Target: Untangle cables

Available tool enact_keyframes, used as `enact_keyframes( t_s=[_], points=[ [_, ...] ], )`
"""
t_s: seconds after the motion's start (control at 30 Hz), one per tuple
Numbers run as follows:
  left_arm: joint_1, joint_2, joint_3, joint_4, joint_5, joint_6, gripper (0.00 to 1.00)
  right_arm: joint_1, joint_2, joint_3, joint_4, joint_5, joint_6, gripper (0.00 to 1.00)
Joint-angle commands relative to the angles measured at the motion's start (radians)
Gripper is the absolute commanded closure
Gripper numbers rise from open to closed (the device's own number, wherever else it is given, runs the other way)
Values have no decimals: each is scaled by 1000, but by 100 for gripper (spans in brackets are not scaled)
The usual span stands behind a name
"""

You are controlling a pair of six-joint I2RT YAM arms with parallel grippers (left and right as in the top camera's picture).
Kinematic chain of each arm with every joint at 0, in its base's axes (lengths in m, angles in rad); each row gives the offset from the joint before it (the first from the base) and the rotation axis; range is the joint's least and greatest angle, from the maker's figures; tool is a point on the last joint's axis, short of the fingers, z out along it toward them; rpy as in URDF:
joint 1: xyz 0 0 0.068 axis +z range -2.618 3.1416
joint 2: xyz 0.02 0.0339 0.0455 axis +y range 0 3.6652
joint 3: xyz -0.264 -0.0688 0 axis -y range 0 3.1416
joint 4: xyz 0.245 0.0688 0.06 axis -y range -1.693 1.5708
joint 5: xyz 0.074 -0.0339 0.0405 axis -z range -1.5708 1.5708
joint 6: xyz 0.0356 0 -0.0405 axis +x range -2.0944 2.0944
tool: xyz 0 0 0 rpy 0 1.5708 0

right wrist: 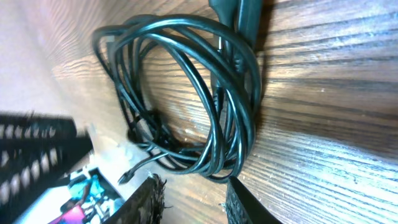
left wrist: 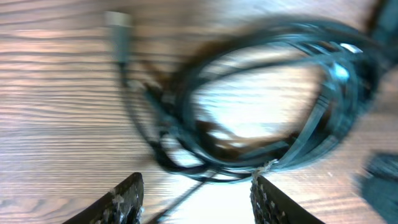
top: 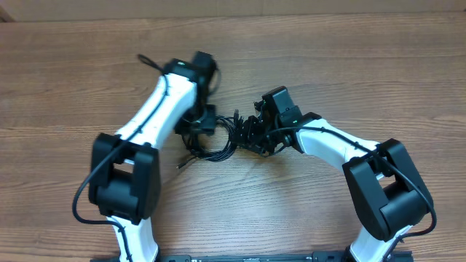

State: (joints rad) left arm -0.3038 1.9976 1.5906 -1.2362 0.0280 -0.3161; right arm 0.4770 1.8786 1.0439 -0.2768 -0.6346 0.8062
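Note:
The cables (top: 220,148) lie as one coiled bundle of thin black cords on the wooden table (top: 306,51), between my two grippers. In the left wrist view the loop (left wrist: 323,106) is blurred, and a plug (left wrist: 118,25) trails off at the upper left. My left gripper (left wrist: 199,202) is open just short of the loop, and one thin strand runs between its fingers. The right wrist view shows the coil (right wrist: 233,93) lying flat, with a small plug end (right wrist: 127,176) sticking out. My right gripper (right wrist: 194,202) is open at the coil's near edge with nothing between its fingers.
Bare wood-grain table surrounds the bundle. In the overhead view the left arm (top: 156,109) and the right arm (top: 328,142) close in on the cables from either side. The left gripper's ribbed fingers (right wrist: 37,149) show at the left edge of the right wrist view.

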Motion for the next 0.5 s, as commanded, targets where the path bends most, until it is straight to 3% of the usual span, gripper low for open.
enact_keyframes(
  t_s=[0.0,0.1,0.23,0.47],
  points=[
    [110,-10,18,-17,79,-24,44,-14,9,11,3,-120,-95,68],
    [182,-10,15,-30,127,-19,45,-13,9,11,3,-150,-152,65],
    [246,-10,-18,-39,161,-2,82,-12,9,10,-2,-153,-180,66],
    [230,-10,-157,-35,207,40,77,-11,9,10,-16,-136,-172,71]
  ],
)
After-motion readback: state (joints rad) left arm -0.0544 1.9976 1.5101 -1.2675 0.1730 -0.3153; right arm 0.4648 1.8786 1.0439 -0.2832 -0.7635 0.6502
